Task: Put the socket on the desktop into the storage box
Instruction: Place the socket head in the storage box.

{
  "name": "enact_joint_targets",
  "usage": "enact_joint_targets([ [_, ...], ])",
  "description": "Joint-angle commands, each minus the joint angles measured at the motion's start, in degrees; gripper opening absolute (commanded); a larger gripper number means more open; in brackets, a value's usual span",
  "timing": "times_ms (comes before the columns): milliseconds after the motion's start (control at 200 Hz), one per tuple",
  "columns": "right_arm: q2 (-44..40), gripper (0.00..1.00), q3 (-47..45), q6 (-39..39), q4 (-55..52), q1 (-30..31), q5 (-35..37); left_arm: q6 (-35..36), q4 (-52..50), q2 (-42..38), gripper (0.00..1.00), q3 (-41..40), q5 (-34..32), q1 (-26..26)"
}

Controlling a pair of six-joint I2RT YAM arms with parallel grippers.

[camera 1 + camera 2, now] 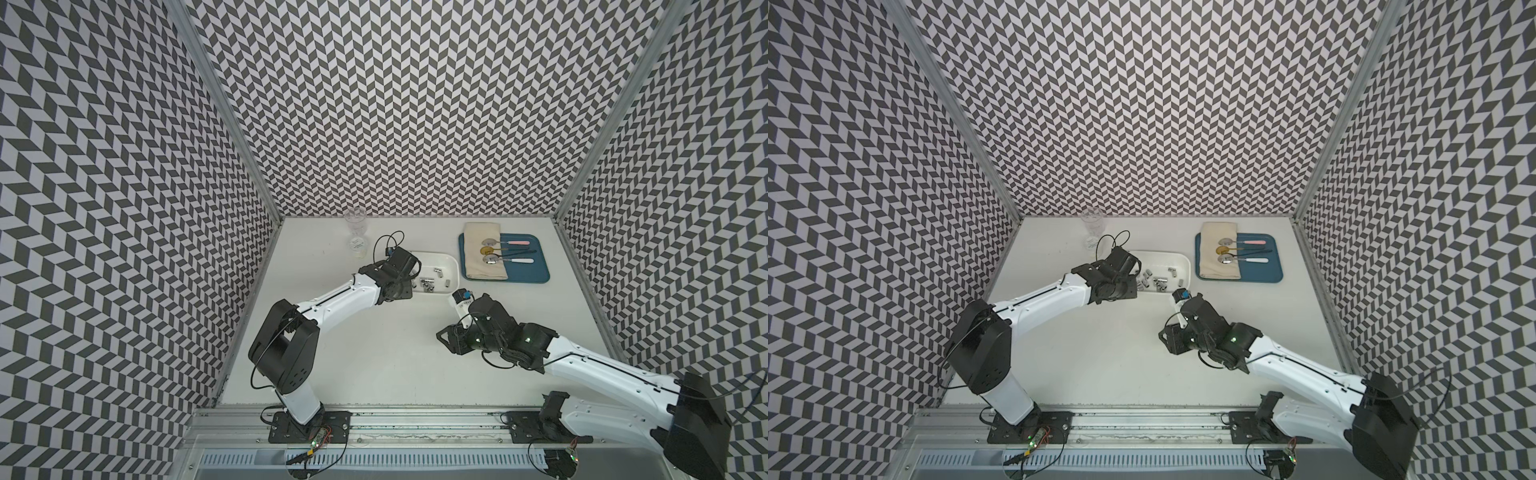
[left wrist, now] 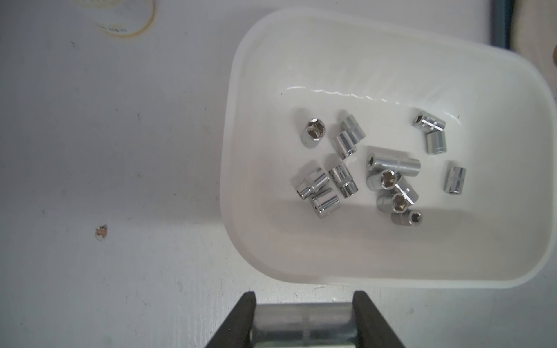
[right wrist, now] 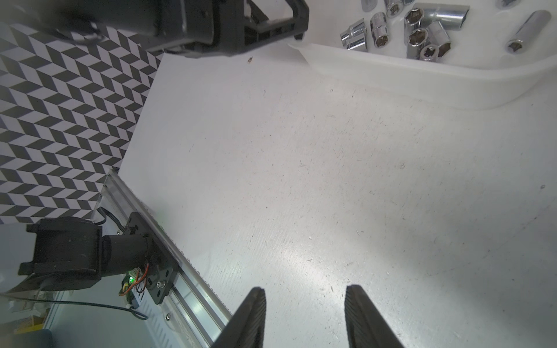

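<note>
In both top views the white storage box is sitting at 12 o'clock on the pale, scuffed desktop. It is a shallow plastic tub with rounded corners. Small chrome loose sockets are lying on its floor. A blue tray is lying at the box's 3 o'clock side, carrying a folded beige cloth and three spoons. A clear glass cup is standing at the box's 10 o'clock. The left gripper is hanging over the box's 9 o'clock end, its wrist hiding that end. The right gripper is hovering at 6 o'clock of the box, over bare desktop.

In the left wrist view, the left gripper's ribbed black jaws are pinching the held socket. This smooth chrome cylinder is lying crosswise between them, just outside the box's rim. About a dozen loose sockets, short and hex-mouthed, are lying scattered inside the box.

In the right wrist view, the right gripper's jaws are standing spread with nothing between them, scratched desktop beneath. Beyond, the box's milky wall is screening the lower sockets.
</note>
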Motion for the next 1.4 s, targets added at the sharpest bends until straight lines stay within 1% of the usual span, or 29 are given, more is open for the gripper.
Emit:
enact_joint_targets([
  [0, -1.15, 0.47, -0.43, 0.48, 2.42, 0.03, 0.65, 1.94, -1.53, 0.63, 0.46, 3.26, 0.29, 0.86],
  [160, -1.29, 0.47, -0.44, 0.64, 2.50, -0.02, 0.31, 3.23, -2.13, 3.97, 0.46, 7.92, 0.98, 2.09],
  [426, -2.36, 0.47, -0.68, 0.78, 2.06, 0.05, -0.22, 5.09, -4.14, 12.79, 0.46, 17.38, 0.71, 3.69],
  [641, -3.15, 0.47, -0.85, 1.09, 1.37, 0.05, 0.05, 6.01, -5.12, 19.04, 0.46, 22.67, 0.12, 4.66],
  [811, -3.52, 0.47, -0.92, 1.37, 0.53, 0.05, 1.08, 6.11, -5.31, 22.48, 0.47, 24.47, -0.32, 5.19],
  [1011, -3.70, 0.47, -0.96, 1.39, 0.30, 0.05, 1.62, 6.36, -5.31, 24.32, 0.48, 24.78, -1.10, 5.47],
  [1272, -3.52, 0.47, -0.77, 1.15, 0.30, 0.05, 1.54, 6.12, -5.57, 23.69, 0.62, 24.79, -1.43, 5.61],
  [1397, -3.69, 0.47, -0.65, 1.18, 0.13, -0.05, 1.96, 6.30, -5.74, 22.76, 0.63, 24.78, -1.37, 5.55],
])
